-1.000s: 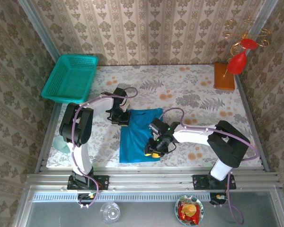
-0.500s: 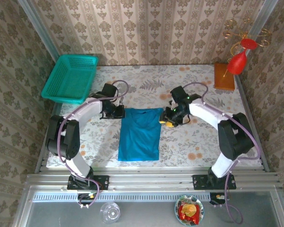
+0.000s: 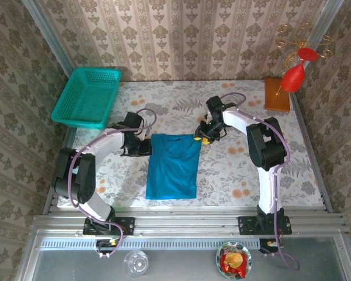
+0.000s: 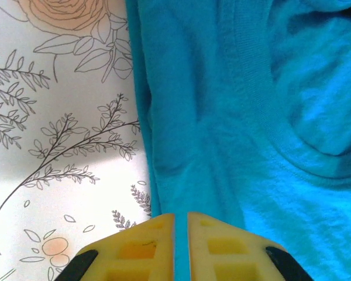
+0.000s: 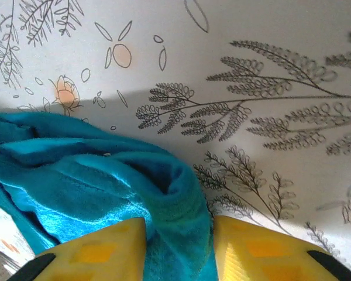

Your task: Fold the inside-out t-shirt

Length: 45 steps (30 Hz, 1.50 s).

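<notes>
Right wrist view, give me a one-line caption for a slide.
Right gripper pinching a bunched fold of the blue t-shirt on the floral tablecloth.

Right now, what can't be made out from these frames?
Left wrist view: part of the shirt's edge is hidden behind the left hand's nearly closed fingers. The shirt runs off the top and right edges.
Right wrist view: the bunched cloth inside the right hand runs off the bottom edge.
Top view: seams or a label are too small to tell. Any layers underneath are hidden by the top layer.
</notes>
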Each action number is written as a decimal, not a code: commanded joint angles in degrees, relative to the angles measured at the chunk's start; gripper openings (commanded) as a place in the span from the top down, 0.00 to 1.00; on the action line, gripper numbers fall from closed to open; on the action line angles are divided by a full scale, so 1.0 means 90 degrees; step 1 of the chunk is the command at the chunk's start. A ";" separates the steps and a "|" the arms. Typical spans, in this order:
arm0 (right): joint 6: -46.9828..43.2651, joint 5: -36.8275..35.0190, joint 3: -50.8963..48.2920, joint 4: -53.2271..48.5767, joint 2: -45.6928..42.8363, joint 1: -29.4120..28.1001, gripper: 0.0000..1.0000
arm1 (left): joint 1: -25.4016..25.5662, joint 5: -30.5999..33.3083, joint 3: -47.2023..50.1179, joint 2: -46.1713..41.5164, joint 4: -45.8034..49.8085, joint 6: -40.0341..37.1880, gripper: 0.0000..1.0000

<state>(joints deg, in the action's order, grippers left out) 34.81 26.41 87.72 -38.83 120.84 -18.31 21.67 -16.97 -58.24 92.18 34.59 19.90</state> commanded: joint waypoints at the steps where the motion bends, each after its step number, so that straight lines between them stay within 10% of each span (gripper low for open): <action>1: 0.0049 0.0329 0.0192 -0.0091 -0.0006 -0.0026 0.74 | -0.0093 -0.0031 0.0107 -0.0122 0.0082 0.0097 0.85; 8: 0.0212 0.0580 0.0214 -0.0007 -0.0412 -0.0234 1.00 | -0.0162 -0.0025 0.0060 -0.0088 0.0150 0.0046 0.85; 29: 0.0531 0.0920 0.0155 0.0765 -0.0321 -0.0353 1.00 | -0.0230 0.0010 0.0074 -0.0031 0.0277 -0.0014 0.85; 45: 0.0676 -0.0436 0.0396 0.0322 -0.0175 -0.0661 0.94 | -0.0230 0.0020 0.0052 0.0121 0.0340 -0.0014 0.85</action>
<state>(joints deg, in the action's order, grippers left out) 40.75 26.46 88.68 -34.33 117.49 -23.90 20.10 -16.91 -57.80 92.68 35.81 19.88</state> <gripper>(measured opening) 0.065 0.154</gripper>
